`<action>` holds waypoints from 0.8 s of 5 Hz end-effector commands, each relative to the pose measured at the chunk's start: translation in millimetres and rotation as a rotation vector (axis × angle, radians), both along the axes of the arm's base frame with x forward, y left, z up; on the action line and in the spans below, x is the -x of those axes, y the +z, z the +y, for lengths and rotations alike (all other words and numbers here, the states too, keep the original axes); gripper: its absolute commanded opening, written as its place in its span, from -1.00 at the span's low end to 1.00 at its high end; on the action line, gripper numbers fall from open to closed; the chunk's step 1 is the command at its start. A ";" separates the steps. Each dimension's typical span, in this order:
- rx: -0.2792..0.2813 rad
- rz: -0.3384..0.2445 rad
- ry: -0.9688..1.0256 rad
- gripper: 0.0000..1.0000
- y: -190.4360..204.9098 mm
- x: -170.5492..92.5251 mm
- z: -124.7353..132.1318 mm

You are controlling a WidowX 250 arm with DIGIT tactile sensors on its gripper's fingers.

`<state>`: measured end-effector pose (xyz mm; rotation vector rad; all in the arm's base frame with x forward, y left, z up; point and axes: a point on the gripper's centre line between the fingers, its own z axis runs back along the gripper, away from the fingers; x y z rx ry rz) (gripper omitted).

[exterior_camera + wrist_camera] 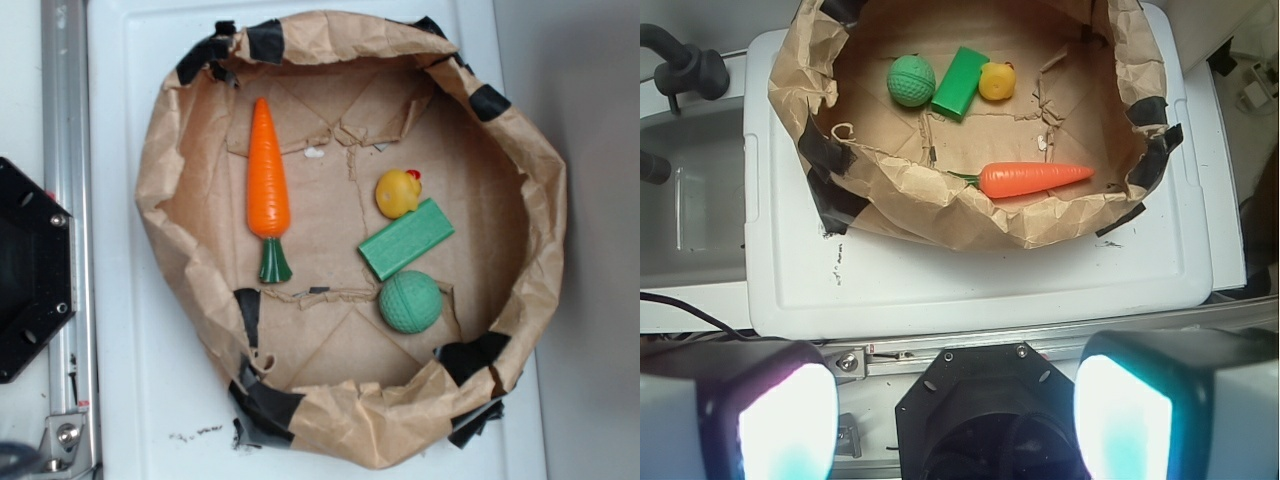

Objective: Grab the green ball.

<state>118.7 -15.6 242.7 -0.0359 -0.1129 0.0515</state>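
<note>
The green ball (410,301) lies on the floor of the brown paper bowl (170,150), just beside one end of the flat green block (406,238), with the yellow duck (398,192) at the block's far side. In the wrist view the fingers (787,425) stand spread apart, grasping nothing, well back over the robot's base. From them the ball sits far ahead and a little left, beyond the bowl's near wall. Being round, it needs no turning of the wrist.
</note>
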 end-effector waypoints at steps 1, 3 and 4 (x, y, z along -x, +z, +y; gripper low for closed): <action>0.000 0.000 0.000 1.00 0.0 0.0 0.0; 0.026 -0.118 -0.250 1.00 -40.1 -88.8 20.4; -0.018 -0.177 -0.325 1.00 -60.7 -115.6 26.0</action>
